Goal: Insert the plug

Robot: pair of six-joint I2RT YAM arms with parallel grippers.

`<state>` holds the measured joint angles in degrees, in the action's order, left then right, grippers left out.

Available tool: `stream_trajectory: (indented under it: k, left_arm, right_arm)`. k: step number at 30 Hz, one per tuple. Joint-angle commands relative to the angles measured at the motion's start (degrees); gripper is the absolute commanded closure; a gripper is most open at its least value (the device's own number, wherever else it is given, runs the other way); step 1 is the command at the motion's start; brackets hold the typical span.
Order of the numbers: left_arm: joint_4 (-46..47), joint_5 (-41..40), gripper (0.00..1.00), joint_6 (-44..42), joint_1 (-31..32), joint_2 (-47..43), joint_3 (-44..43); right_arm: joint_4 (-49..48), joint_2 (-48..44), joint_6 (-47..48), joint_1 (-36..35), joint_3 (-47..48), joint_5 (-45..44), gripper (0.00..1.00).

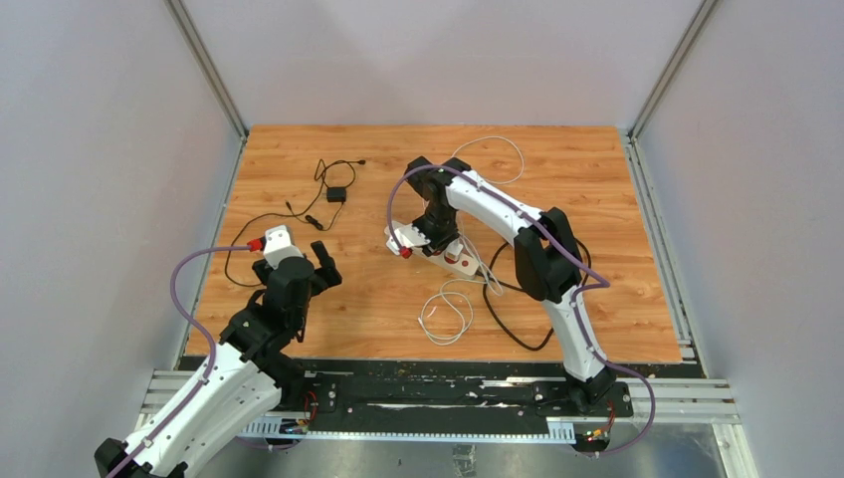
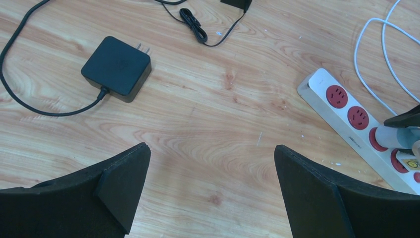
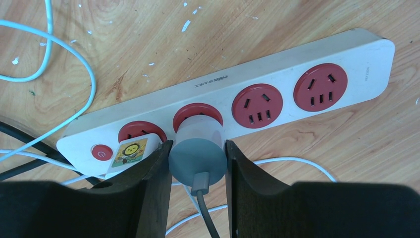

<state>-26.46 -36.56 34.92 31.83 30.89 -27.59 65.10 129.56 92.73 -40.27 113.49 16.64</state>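
Note:
A white power strip (image 3: 277, 74) with red round sockets lies on the wooden table, right of centre (image 1: 463, 264). My right gripper (image 3: 198, 148) is shut on a round plug (image 3: 197, 161) with a white body, a grey back and a grey cord. The plug's front end sits against the third socket from the strip's far end, so its prongs are hidden. The left wrist view shows the same plug (image 2: 393, 136) on the strip (image 2: 322, 91). My left gripper (image 2: 210, 148) hovers open over bare wood left of the strip (image 1: 296, 257), holding nothing.
A black power adapter (image 2: 116, 67) with its cord lies ahead and left of the left gripper. A smaller black box (image 1: 336, 194) with thin wires sits further back. White cable loops (image 1: 448, 314) and a black cable (image 1: 508, 319) lie around the strip. Grey walls enclose the table.

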Motion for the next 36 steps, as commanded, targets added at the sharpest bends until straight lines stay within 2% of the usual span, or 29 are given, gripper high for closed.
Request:
stream_trajectory:
  k: [1,15,19,26,27,29,30,31,36]
  left_arm:
    - [-0.6,-3.2,0.0,0.4,-0.3,0.7,-0.1]
    - [-1.4,-3.4,0.0,1.0,-0.3,0.0,0.0]
    - [-1.4,-3.4,0.0,0.8,-0.3,-0.4,-0.4]
    - [-1.7,-3.7,0.0,0.7,-0.3,-1.8,-0.8]
    - [-1.8,-3.7,0.0,0.7,-0.3,-2.0,-0.9]
    - [-1.9,-3.8,0.0,0.7,-0.3,-2.3,-1.0]
    - [-2.0,-3.9,0.0,0.7,-0.3,-2.5,-1.1]
    - [-2.1,-4.0,0.0,0.7,-0.3,-2.5,-1.1]
    - [-2.3,-4.3,0.0,0.7,-0.3,-2.9,-1.3]
  right_arm:
    - [-1.7,11.5,1.9,2.7,-6.0,-1.2,1.0]
    - [-4.3,8.8,0.9,2.0,-7.9,-5.7,1.0]
    - [-4.0,6.1,1.6,2.0,-8.0,-6.6,0.83]
    - [-3.8,3.2,2.5,2.0,-6.1,-6.4,0.65]
    - [-3.7,2.9,2.5,2.0,-5.8,-6.4,0.49]
    - [-3.7,2.3,2.8,2.0,-5.2,-6.6,0.42]
    - [-3.7,2.0,2.8,2.0,-4.9,-6.6,0.28]
    - [-3.5,1.7,3.0,2.0,-4.7,-6.6,0.23]
    - [-2.6,0.3,4.6,2.1,-4.3,-6.4,0.2]
